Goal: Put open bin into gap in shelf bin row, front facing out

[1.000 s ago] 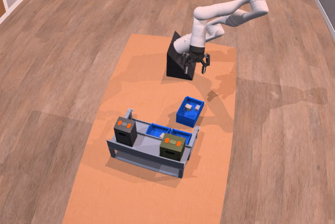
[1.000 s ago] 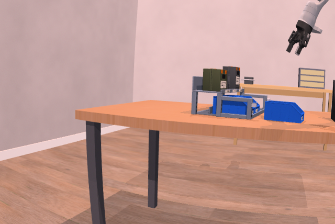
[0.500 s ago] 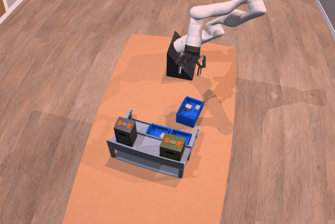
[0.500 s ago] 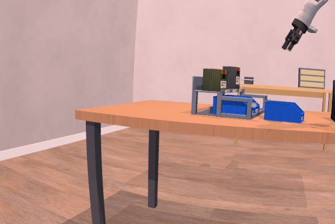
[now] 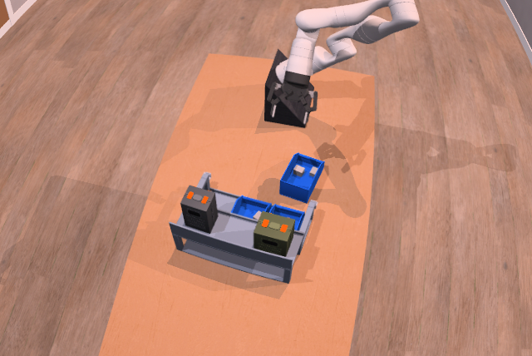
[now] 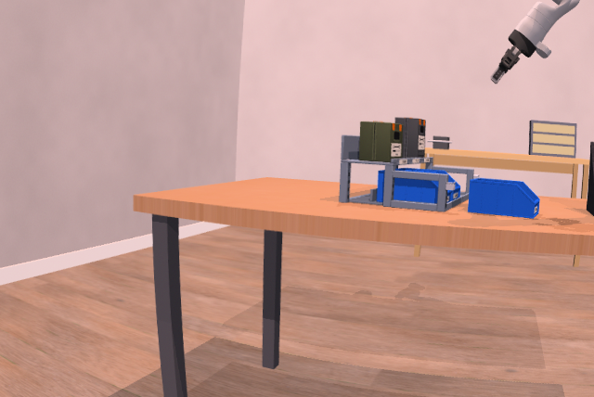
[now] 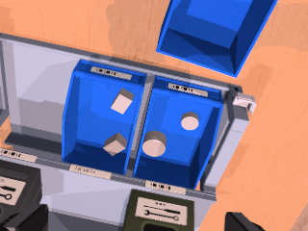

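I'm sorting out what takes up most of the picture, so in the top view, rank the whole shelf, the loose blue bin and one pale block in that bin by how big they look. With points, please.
1. Shelf (image 5: 232, 245) (image 6: 344, 182) (image 7: 226, 154)
2. Loose blue bin (image 5: 293, 189) (image 6: 501, 198) (image 7: 199, 48)
3. Pale block (image 5: 298, 170)

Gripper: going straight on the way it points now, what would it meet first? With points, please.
Probably the shelved blue bin nearer the olive box (image 5: 273, 235) (image 6: 380, 142) (image 7: 161, 212), or a part inside; depth is unclear, so the neighbouring bin's wall is possible.
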`<state>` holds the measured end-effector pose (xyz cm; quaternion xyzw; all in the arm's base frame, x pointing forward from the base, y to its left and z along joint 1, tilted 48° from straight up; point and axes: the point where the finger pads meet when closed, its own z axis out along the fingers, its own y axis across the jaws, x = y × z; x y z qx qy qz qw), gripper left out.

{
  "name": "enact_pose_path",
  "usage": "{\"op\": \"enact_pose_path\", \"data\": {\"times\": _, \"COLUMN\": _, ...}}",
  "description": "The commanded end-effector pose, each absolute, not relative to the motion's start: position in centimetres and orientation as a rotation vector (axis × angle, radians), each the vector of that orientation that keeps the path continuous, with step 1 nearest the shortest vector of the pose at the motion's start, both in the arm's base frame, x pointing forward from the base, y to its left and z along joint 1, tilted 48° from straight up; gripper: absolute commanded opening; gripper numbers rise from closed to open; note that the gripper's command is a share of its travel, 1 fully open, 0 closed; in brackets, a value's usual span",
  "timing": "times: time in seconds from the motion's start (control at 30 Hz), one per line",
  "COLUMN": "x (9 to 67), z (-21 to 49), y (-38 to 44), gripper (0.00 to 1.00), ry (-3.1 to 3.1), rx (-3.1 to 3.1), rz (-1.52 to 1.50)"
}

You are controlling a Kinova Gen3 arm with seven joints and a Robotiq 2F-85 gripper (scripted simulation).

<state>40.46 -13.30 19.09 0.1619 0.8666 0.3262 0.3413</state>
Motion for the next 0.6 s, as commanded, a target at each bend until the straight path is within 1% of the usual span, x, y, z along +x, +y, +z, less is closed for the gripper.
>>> {"op": "enact_pose_path", "data": {"times": 0.0, "x": 40.5, "z": 19.1, "y": -13.4, "gripper": 1.00, "ry": 2.253, "rx": 0.422, "rz": 0.847}}
{"op": "enact_pose_path", "data": {"times": 0.17, "x": 43.9, "z": 18.1, "y": -17.5, "gripper": 1.00, "ry": 2.244, "rx": 0.469, "rz": 0.847}}
{"op": "enact_pose_path", "data": {"times": 0.57, "x": 43.9, "z": 18.1, "y": -17.5, "gripper": 1.00, "ry": 2.244, "rx": 0.469, "rz": 0.847}}
